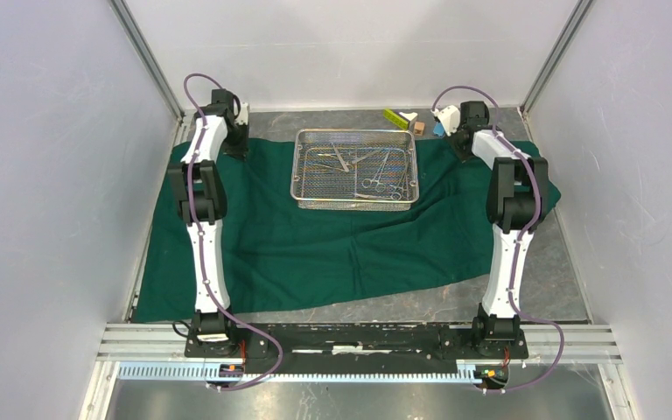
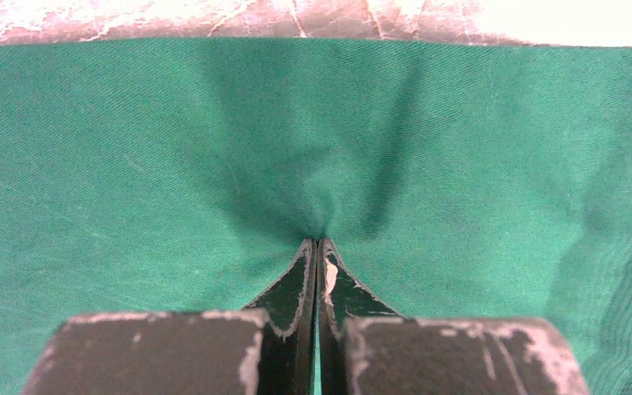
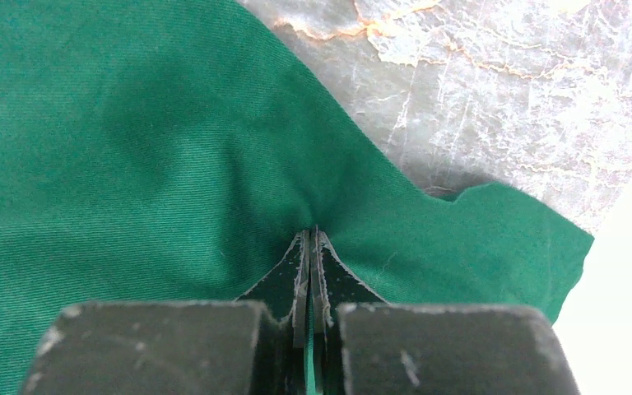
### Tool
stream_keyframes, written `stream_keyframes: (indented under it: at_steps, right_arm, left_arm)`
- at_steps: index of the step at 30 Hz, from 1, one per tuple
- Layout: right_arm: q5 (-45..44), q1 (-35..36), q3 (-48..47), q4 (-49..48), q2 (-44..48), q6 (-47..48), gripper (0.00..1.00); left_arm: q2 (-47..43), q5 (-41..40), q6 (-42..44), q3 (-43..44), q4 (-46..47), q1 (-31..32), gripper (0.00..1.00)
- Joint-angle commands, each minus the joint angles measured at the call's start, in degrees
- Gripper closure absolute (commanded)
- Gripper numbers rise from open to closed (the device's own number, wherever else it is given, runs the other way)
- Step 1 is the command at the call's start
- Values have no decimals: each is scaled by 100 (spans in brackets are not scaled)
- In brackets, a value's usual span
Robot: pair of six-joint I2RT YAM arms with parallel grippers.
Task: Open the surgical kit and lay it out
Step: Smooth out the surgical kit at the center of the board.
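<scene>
Grey marbled tabletop [image 1: 570, 278] with the green cloth [image 1: 315, 249] spread across mid-frame and the mesh tray [image 1: 355, 204] of steel clamps [image 1: 378, 181] sitting on its upper centre. Both are pinched tight on the cloth, left pincer [image 2: 318, 243] upper left, right pincer [image 3: 311, 234] upper right.

Seen from above, the left claw [image 2: 317, 241] and right claw [image 3: 310, 233] are hidden under their wrists, upper left and upper right. The steel instruments [image 1: 385, 184] in the mesh tray [image 1: 354, 204] are small but can be told apart, as can the small blocks [image 1: 400, 118] at upper centre
</scene>
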State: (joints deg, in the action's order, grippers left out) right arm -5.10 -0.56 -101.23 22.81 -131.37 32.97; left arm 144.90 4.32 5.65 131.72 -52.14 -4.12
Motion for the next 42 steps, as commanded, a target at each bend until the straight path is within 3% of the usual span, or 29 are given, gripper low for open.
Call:
stream_keyframes:
  at_steps: [1, 18, 21, 22, 25, 27, 30, 31, 36, 42]
  right_arm:
    - [282, -8, 299, 493, 154, -164, 100]
    - [106, -12, -2, 573, 23, -151, 100]
    - [140, -10, -29, 595, 101, -164, 89]
    - [149, -14, -16, 593, 155, -192, 84]
    - [239, -55, 103, 549, 540, -279, 55]
    - [370, -112, 310, 436, 943, -347, 42]
    - [497, -252, 735, 349, 1657, -413, 32]
    - [639, -321, 911, 320, 1894, -415, 29]
    - [834, -774, 2170, 242, 3207, -279, 19]
    - [1094, -1795, 3579, 223, 4187, -25, 13]
  left_arm:
    - [326, -414, 83, 345, 55, -136, 98]
    - [252, -407, 143, 325, 63, -190, 97]
    - [161, -339, 111, 332, 72, -192, 84]
    - [109, -311, 92, 341, 72, -195, 75]
    - [-153, -272, 9, 314, 134, -193, 49]
    - [-441, -225, -37, 176, 246, -203, 30]
    - [-1035, -131, -89, -261, 564, -218, 4]
    - [-1310, -104, -90, -486, 676, -221, 0]
    - [-2667, 183, -20, -1974, 1314, -221, 0]
    - [-4301, 780, 199, -4066, 1952, -216, 0]
